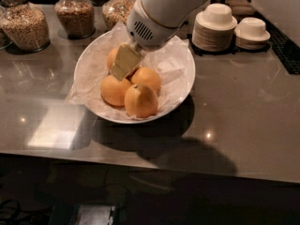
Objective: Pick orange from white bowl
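Observation:
The white bowl (pixel 185 86), wide and lined with crumpled white paper, stands on the counter and holds several oranges. The orange (pixel 140 101) nearest the front looks the largest and has a small dark mark near its top. Two more lie behind it, one on the left (pixel 114 91) and one on the right (pixel 147 78). Another at the back (pixel 111 58) is partly hidden. My gripper (pixel 124 62) hangs from the white arm over the back of the pile, just above the left and back oranges. The back orange seems to be in its hold.
Three glass jars of grain (pixel 74 14) stand along the back left of the counter. Stacks of small white bowls (pixel 214 28) sit at the back right. The counter's front edge (pixel 140 161) runs below the bowl. A dark grate (pixel 286 50) lies at the far right.

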You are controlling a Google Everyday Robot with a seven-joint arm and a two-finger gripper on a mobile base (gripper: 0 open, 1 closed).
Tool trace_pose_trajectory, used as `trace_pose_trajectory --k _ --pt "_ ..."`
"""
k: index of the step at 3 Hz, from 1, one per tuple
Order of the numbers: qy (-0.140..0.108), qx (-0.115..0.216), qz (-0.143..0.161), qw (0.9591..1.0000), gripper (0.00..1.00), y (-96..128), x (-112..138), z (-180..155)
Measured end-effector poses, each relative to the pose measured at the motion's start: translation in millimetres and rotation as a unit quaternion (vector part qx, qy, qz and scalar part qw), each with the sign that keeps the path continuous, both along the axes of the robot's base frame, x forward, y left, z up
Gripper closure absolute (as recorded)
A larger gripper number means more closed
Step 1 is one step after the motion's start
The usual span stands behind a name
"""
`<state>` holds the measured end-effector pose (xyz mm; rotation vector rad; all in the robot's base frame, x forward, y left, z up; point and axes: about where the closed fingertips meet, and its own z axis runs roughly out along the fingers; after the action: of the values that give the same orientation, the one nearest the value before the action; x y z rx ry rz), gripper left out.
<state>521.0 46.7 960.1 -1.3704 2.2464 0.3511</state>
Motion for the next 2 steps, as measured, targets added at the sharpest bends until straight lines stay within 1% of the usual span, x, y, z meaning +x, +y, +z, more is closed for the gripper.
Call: trace_pose_trajectory --k 1,2 --pt "0.000 0.000 0.000 1.0000 0.38 -0.1 0.0 0.0" --pt "0.003 -0.002 -0.012 0.9999 0.34 -3.8 -1.4 -2.8"
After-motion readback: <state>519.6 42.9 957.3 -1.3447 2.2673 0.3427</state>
